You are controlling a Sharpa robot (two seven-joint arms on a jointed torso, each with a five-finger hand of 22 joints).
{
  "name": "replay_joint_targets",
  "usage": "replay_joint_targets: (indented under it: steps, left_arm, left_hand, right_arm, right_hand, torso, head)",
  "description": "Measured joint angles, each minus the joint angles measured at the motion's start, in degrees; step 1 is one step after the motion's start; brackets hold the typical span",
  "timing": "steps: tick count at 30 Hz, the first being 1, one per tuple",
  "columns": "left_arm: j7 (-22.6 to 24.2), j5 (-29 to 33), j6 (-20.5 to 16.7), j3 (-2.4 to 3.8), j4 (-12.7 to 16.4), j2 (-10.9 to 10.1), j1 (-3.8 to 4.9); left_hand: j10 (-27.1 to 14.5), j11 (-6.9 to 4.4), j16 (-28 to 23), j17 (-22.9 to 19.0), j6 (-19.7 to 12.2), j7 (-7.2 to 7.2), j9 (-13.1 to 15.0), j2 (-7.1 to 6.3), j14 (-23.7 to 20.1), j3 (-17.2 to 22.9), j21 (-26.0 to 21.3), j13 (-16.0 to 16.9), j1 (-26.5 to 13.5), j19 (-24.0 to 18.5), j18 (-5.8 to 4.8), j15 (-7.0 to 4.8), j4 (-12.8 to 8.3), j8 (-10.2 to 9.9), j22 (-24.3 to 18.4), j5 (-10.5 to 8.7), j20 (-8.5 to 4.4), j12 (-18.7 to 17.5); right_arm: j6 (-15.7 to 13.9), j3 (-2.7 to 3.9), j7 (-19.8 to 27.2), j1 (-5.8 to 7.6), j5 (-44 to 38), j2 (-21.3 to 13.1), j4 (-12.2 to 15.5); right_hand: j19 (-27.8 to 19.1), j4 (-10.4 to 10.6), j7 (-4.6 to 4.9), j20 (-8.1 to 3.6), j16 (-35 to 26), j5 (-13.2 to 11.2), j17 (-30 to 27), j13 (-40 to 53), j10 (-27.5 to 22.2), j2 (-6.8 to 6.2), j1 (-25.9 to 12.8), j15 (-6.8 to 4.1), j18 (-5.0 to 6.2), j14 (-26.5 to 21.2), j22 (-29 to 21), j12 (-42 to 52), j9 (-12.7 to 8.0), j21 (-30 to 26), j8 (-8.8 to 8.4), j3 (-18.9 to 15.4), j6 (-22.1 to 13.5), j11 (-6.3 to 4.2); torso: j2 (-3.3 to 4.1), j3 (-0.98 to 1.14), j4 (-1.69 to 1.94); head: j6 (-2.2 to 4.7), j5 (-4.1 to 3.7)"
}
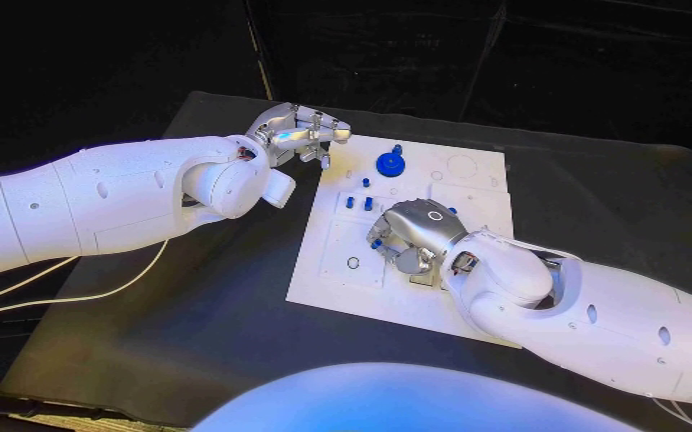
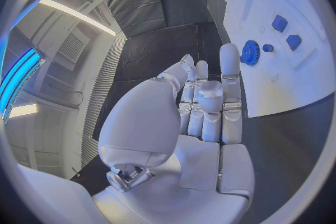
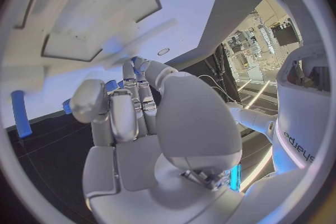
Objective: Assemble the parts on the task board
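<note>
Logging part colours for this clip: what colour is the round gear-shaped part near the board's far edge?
Blue; the round toothed gear part on the white task board shows best in the head view.

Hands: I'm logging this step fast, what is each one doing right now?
Left hand: open, holding nothing, beside the task board.
Right hand: over the board's blue parts; it appears to grip one.

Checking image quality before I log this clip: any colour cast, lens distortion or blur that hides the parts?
Head view: blue-tinted light, a dark surround, task board sharp. Left wrist view: fisheye bends the board's edges, yet the blue gear reads clearly beyond the left hand. Right wrist view: the board is smeared and washed out above the right hand; parts there are hard to identify.
</note>
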Motion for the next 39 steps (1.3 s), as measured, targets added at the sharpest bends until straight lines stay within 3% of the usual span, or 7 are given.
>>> replay_joint_targets:
  steps: [17, 22, 24, 27, 39]
  left_arm:
    - [-0.11, 0.00, 0.11, 0.00, 0.25, -0.08, 0.00]
    - [-0.14, 0.00, 0.16, 0.00, 0.28, -0.08, 0.01]
    - [-0.16, 0.00, 0.17, 0.00, 0.27, -0.08, 0.01]
    - [-0.17, 0.00, 0.19, 0.00, 0.23, -0.06, 0.01]
    - [-0.23, 0.00, 0.29, 0.00, -0.30, -0.03, 0.01]
  left_hand:
    - [-0.05, 0.05, 0.00, 0.00, -0.01, -0.01, -0.01, 0.00, 0.00, 0.10, 0.00, 0.00, 0.00, -0.13, 0.00, 0.00, -0.10, 0.00, 0.00, 0.00, 0.13, 0.00]
    - [-0.21, 0.21, 0.00, -0.08, -0.21, -0.21, -0.06, 0.00, 0.00, 0.16, 0.00, 0.00, 0.00, -0.19, 0.00, 0.00, -0.16, 0.00, 0.00, 0.00, 0.19, 0.00]
    - [-0.21, 0.21, 0.00, -0.08, -0.21, -0.21, -0.06, 0.00, 0.00, 0.16, 0.00, 0.00, 0.00, -0.19, 0.00, 0.00, -0.16, 0.00, 0.00, 0.00, 0.19, 0.00]
    - [-0.21, 0.21, 0.00, -0.14, -0.21, -0.21, -0.06, 0.00, -0.14, 0.16, 0.00, 0.00, 0.00, -0.19, 0.00, -0.13, -0.16, 0.00, 0.00, 0.00, 0.19, 0.00]
    - [-0.21, 0.21, 0.00, -0.19, -0.21, -0.21, -0.05, 0.00, -0.22, 0.16, -0.22, 0.00, 0.00, -0.19, 0.00, -0.21, -0.16, 0.00, 0.00, 0.00, 0.19, 0.00]
  right_arm:
    - [0.08, -0.04, 0.23, -0.03, 0.17, 0.23, -0.30]
    - [0.11, -0.05, 0.24, -0.03, 0.22, 0.23, -0.50]
    - [0.11, -0.06, 0.24, -0.04, 0.27, 0.21, -0.60]
    - [0.02, -0.07, 0.24, -0.05, 0.36, 0.10, -0.62]
    - [-3.08, -0.04, 1.14, -0.05, 1.33, -2.70, 3.11]
  right_hand:
    - [0.00, 0.03, 0.10, 0.00, 0.00, 0.00, -0.50, -0.06, -0.46, 0.24, -0.60, 0.00, 0.00, 0.00, -0.83, -0.08, -0.06, 0.00, 0.15, -0.35, -0.13, 0.20]
    - [-0.68, 0.99, 0.90, 0.63, -0.98, 0.01, -1.80, -0.87, -3.33, -0.94, -2.46, 0.05, 0.00, -0.01, -2.34, -1.87, -0.47, -1.04, -0.60, -1.30, -2.67, 0.98]
    - [-1.92, 1.51, 1.34, 1.00, -2.45, 0.01, -3.97, -1.58, -5.64, -1.89, -3.40, 0.87, -0.01, -0.01, -4.75, -3.10, -0.63, -2.63, -0.60, -1.84, -4.51, 1.63]
    - [-2.82, 1.87, 1.54, 1.54, -3.66, 0.01, -5.62, -2.15, -7.51, -2.66, -4.16, 0.94, 0.00, -0.10, -7.00, -3.71, -0.64, -4.16, -0.60, -2.73, -6.07, 2.13]
    - [-2.89, 1.96, 1.62, 1.61, -3.79, 0.55, -6.14, -2.28, -7.89, -2.86, -4.35, 0.94, -0.01, -0.10, -7.75, -3.71, -0.46, -4.61, -0.60, -3.23, -6.15, 2.34]
  torso:
    - [-0.01, -0.01, 0.01]
    - [-0.03, 0.00, 0.01]
    - [-0.03, 0.00, 0.01]
    - [-0.03, 0.01, 0.01]
    - [-0.08, 0.05, -0.09]
  head:
    - [-0.12, 0.17]
    - [-0.16, 0.17]
    - [-0.20, 0.12]
    - [-0.20, 0.03]
    - [0.25, -0.41]
